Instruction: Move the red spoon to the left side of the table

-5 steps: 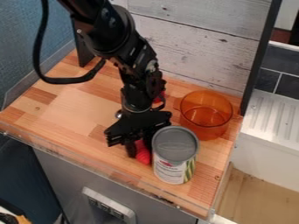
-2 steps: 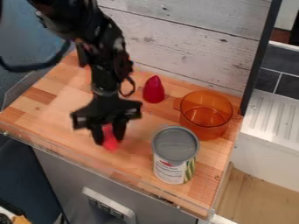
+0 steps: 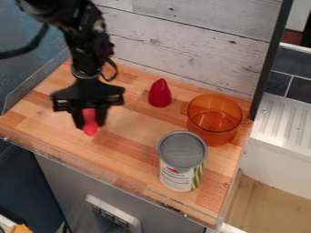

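Holding gripper [image 3: 90,125]: it grasps the red spoon [image 3: 90,130].
Table [image 3: 130,132]: spoon is over left side; carrying looks almost done, putting down and release remain.

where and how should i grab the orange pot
Probably by the rim of the orange pot, from straight above, on the side away from the can: its mouth is open and faces up, so one finger could go inside and one outside, while the can stands close to its near side.
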